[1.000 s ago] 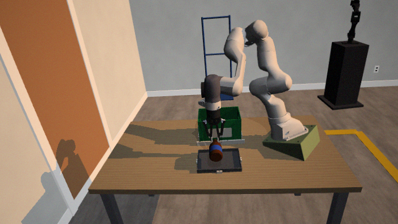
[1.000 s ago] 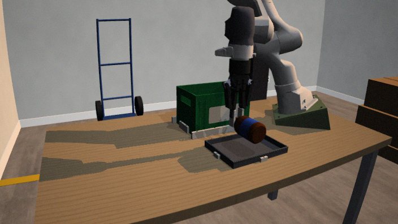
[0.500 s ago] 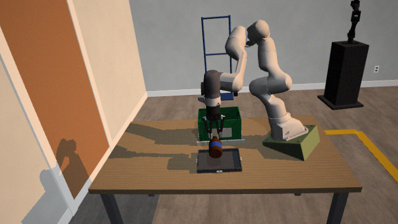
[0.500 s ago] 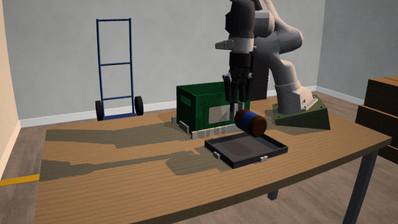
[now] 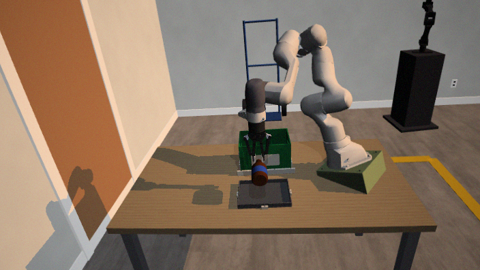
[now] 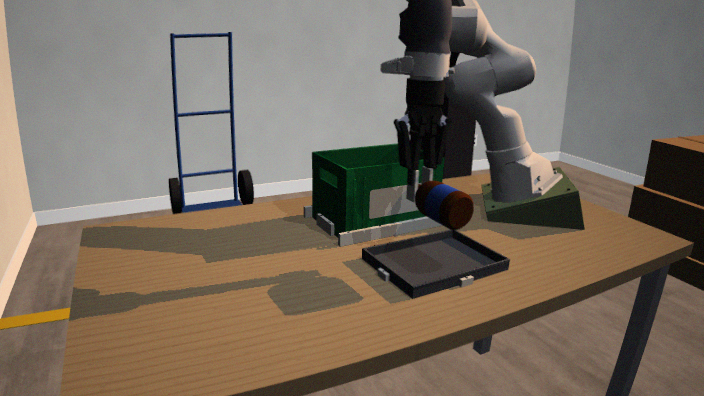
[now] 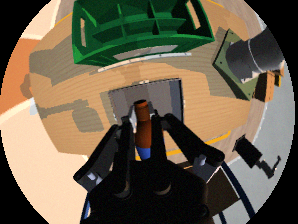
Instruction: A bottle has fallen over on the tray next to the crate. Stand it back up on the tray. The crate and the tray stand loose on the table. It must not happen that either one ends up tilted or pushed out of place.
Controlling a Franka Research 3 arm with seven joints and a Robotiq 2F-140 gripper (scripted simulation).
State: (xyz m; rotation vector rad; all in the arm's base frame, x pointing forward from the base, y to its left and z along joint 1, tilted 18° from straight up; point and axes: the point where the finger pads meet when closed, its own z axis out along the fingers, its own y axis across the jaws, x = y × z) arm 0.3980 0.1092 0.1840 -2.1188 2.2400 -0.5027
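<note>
The tabletop is carrying the green crate at the far side and the dark tray just in front of it. My tool is clamped narrowly on the bottle, which is hanging on its side above the tray. I am mid-carry; next I judge it needs tipping upright, then lowering onto the tray.

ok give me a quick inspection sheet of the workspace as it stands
surface: wooden table, shadows across it
job's things: brown bottle with blue band, lying sideways in the air above the dark tray; green crate behind the tray
clutter: nothing seen
grippers: gripper shut on the bottle near one end
cables: nothing seen
surroundings: blue hand truck by the wall, brown boxes, black pedestal, yellow floor line
</note>
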